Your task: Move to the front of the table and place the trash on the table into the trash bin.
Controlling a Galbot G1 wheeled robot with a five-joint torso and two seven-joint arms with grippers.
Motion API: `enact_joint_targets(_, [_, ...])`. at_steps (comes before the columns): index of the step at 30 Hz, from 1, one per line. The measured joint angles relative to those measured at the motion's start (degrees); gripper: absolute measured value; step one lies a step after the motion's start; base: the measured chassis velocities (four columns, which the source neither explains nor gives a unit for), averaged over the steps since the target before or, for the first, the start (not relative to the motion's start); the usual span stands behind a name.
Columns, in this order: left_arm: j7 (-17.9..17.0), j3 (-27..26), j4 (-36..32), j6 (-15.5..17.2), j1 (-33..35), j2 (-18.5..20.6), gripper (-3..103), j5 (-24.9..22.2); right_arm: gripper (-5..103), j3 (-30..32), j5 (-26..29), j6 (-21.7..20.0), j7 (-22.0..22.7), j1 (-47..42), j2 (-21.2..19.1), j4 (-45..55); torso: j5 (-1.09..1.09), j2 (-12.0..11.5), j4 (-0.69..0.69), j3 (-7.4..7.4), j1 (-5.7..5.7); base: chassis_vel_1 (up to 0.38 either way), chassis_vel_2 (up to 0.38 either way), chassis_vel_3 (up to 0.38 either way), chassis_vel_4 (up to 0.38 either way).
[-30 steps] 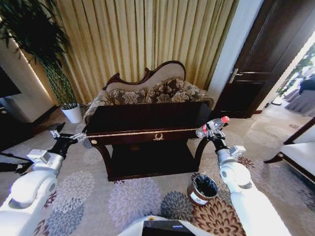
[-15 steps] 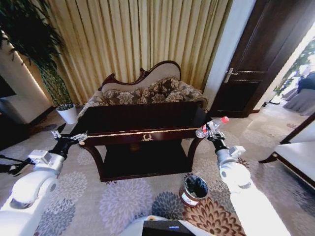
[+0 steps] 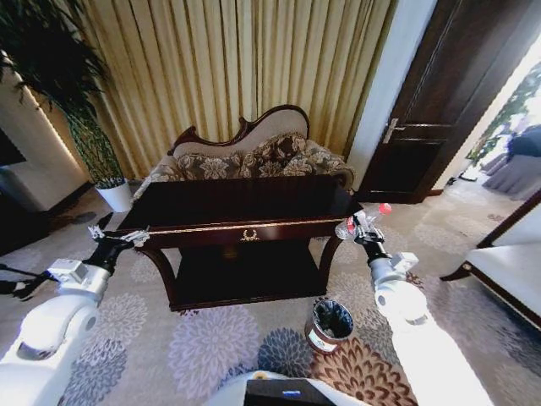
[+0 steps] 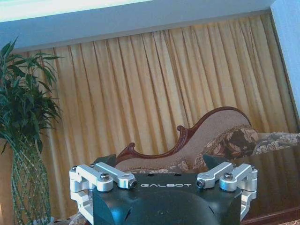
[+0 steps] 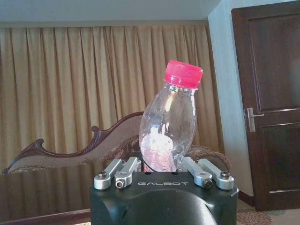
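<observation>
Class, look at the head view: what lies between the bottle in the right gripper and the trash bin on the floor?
In the head view, the right gripper holds the bottle; between it and the trash bin lie the table's right leg and bare floral carpet.

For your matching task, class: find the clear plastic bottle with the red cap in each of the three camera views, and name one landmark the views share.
Head view: the bottle is held in the right gripper, off the right end of the table.
Left wrist view: no bottle; the left gripper is open and empty.
Right wrist view: the bottle stands centre, clamped, cap up.
Shared landmark: the sofa before the gold curtains.
</observation>
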Motion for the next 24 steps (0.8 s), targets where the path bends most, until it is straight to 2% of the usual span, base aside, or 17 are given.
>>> enact_joint_targets(10, [0.0,-0.3,-0.5,-0.1,0.6,-0.2,100,0.1,28,0.0,-0.2,0.3,0.0,-0.4,0.4,-0.2,-0.04,0.0,0.01,-0.01,0.00,-0.035,-0.055,0.032,0.043])
enact_joint_targets(15, [0.1,-0.3,-0.5,-0.2,0.6,-0.2,100,0.1,28,0.1,-0.3,0.4,0.0,-0.4,0.4,-0.5,0.02,0.0,-0.02,0.00,0.00,-0.074,-0.087,0.088,0.083])
enact_joint_targets(24, [0.0,-0.5,-0.8,-0.3,1.0,-0.9,100,0.1,28,-0.5,-3.7,2.6,0.0,-0.6,2.4,-4.9,-0.05,0.0,0.02,-0.01,0.00,-0.005,-0.004,0.007,0.004])
